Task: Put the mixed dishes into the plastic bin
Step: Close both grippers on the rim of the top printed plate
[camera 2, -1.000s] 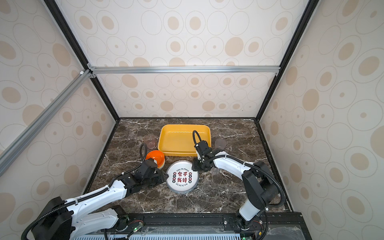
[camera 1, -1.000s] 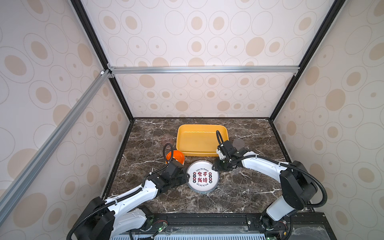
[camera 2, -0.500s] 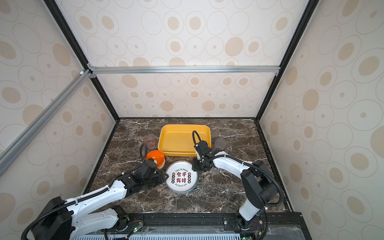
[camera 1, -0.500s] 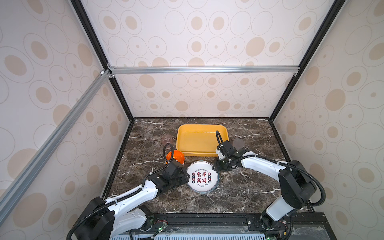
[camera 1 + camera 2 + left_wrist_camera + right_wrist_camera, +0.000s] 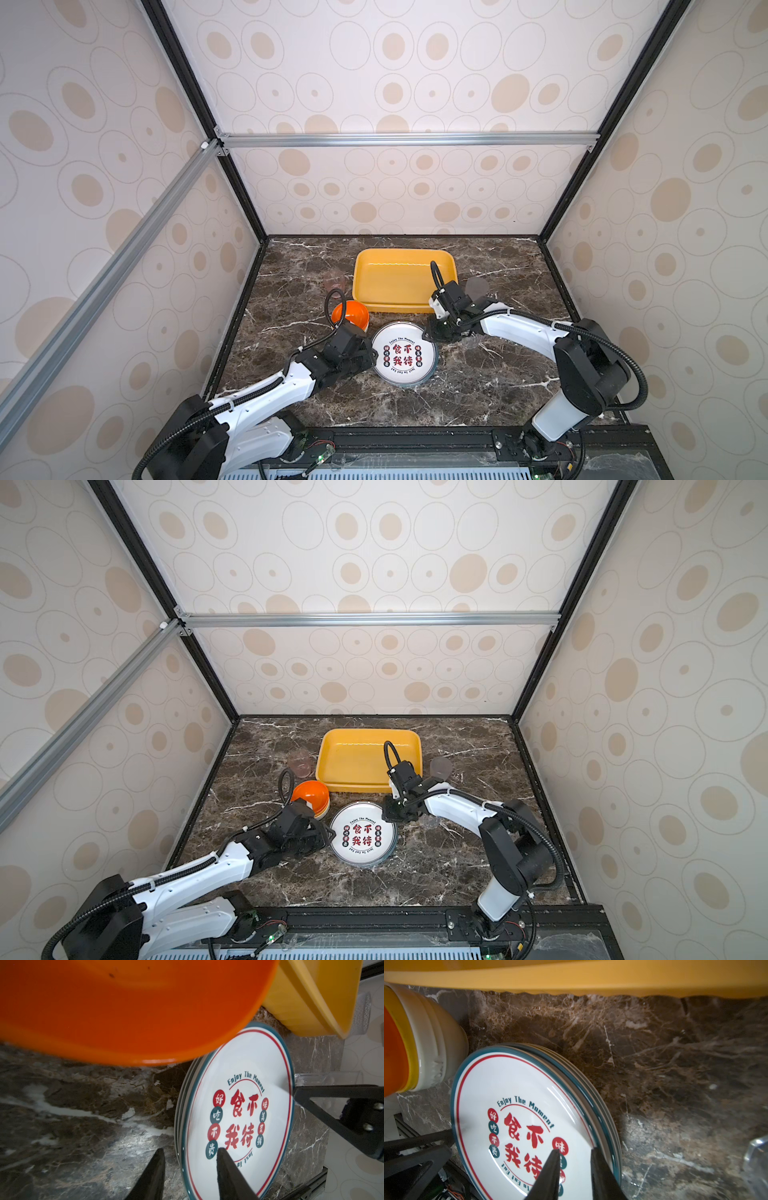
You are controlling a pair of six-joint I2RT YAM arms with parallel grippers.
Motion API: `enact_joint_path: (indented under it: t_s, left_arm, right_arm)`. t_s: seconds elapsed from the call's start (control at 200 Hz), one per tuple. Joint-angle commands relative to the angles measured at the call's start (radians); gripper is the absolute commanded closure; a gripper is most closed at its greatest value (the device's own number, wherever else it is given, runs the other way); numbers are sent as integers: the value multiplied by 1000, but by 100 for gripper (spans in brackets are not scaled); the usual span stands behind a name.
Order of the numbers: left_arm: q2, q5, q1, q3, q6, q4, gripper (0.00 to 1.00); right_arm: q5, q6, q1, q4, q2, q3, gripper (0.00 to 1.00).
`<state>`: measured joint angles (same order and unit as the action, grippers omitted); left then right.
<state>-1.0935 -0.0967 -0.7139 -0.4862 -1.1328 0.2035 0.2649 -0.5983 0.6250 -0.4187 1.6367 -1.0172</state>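
Over the last second the right claw [image 5: 430, 335] had drawn its jaws in from a wider gap and edged onto the upper right rim of the plates [image 5: 405, 355], just below centre in both top views. In the right wrist view its fingers [image 5: 550, 1172] stood narrow, one over the printed face and one at the rim. Whether they already pinched it could not be told.

The left claw [image 5: 372, 358] had barely changed. It sat at the stack's left edge with its jaws moderately wide. In the left wrist view one side was over bare counter [image 5: 478, 386] and the other over the plate face, with the rim loose between them.

The top one of the plates had shifted slightly left. They lay flat on the counter just below the bin [image 5: 405, 254], which sat empty at the centre. The bowls [image 5: 351, 316] stood stacked at the plates' upper left.

By my judgement a two-sided lift of the stack was being set up, with the right side closing first. No dish had yet gone into the bin.
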Motion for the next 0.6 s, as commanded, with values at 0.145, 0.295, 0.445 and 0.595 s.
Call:
enact_joint_path:
  t_s: [0.145, 0.295, 0.445, 0.595]
  left_arm:
    - [20, 28, -10, 9, -22, 10, 59]
    - [21, 26, -11, 10, -24, 11, 59]
    - [23, 29, -10, 9, -24, 10, 59]
    - [20, 25, -11, 8, -23, 7, 59]
  right_arm:
    - [4, -6, 11, -6, 12, 11, 70]
    - [3, -9, 12, -6, -7, 7, 67]
    - [-45, 4, 13, -45, -44, -5, 60]
    - [-89, 13, 13, -67, -78, -4, 57]
